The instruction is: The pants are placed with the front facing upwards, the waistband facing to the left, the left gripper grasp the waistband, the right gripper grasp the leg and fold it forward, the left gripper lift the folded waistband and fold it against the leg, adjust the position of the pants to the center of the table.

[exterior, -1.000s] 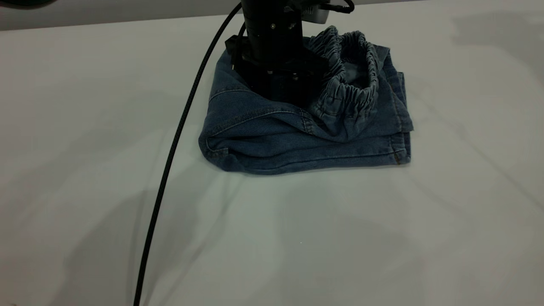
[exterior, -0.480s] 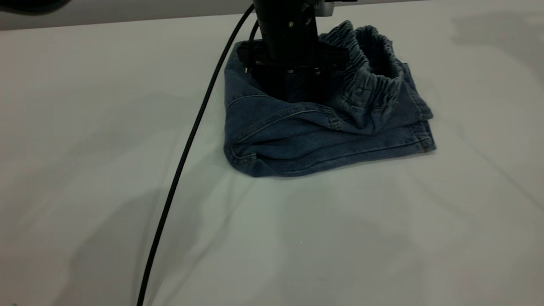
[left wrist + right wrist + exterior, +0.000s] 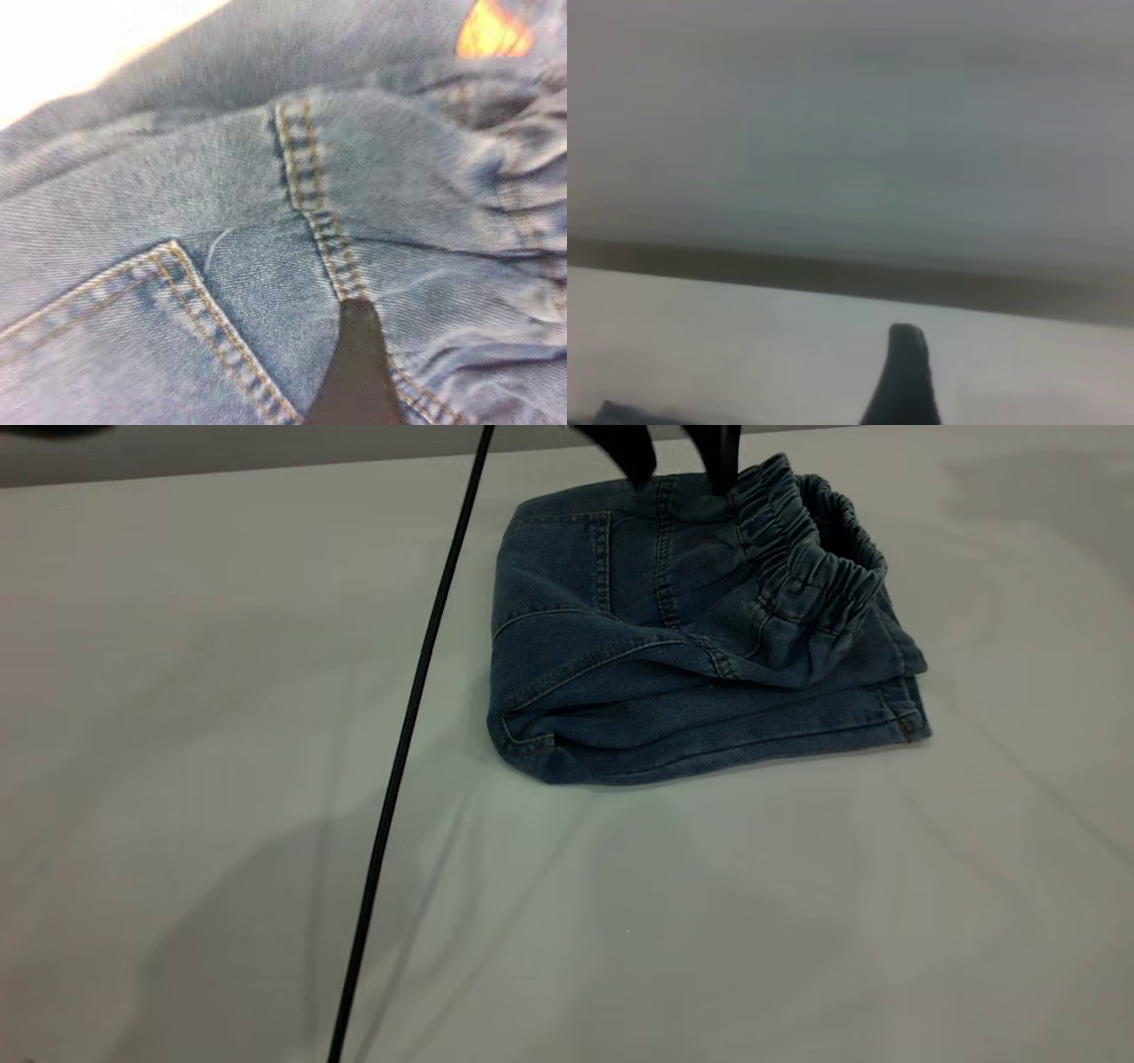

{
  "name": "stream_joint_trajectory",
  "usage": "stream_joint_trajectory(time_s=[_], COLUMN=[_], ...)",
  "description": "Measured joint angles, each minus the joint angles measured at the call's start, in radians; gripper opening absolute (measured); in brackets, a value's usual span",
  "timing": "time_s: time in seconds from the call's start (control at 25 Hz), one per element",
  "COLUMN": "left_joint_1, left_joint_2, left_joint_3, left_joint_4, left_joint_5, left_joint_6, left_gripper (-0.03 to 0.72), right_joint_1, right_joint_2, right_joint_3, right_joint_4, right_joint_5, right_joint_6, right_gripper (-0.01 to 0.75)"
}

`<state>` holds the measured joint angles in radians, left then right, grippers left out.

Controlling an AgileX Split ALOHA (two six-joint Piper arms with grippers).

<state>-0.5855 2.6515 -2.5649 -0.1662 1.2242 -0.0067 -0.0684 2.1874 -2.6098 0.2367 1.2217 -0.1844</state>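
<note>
On white table (image 3: pixel 177 691), folded denim pants (image 3: pixel 673 682), waistband (image 3: pixel 815 576) uppermost, left pincer (image 3: pixel 678 460) spread apart just above, empty, right pincer (image 3: pixel 904 381) state indiscernible.

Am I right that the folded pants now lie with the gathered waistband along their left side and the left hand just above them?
Not quite: in the exterior view, the waistband runs along the right side of the folded pants. The left hand is indeed just above them.

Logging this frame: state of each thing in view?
pants: folded into a compact stack, lying on the table
waistband: folded over on top, gathered, mouth gaping
left claw: above the pants' far edge, fingers apart, holding nothing
right claw: over bare table, one finger visible
cable: hanging taut
</note>
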Motion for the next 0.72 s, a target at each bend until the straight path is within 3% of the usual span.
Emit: stream_joint_trajectory(time_s=[0.24,0.72], left_joint_1=[0.005,0.006], left_joint_2=[-0.116,-0.429], left_joint_3=[0.000,0.000], left_joint_4=[0.033,0.357], left_joint_5=[0.001,0.001], left_joint_6=[0.029,0.033], left_gripper=[0.509,0.509], right_joint_1=[0.000,0.000], right_joint_2=[-0.082,-0.349], right_joint_3=[0.013,0.134], right_joint_4=[0.029,0.076], right_joint_5=[0.000,0.000], right_joint_6=[0.014,0.063], right_gripper=[0.518,0.518])
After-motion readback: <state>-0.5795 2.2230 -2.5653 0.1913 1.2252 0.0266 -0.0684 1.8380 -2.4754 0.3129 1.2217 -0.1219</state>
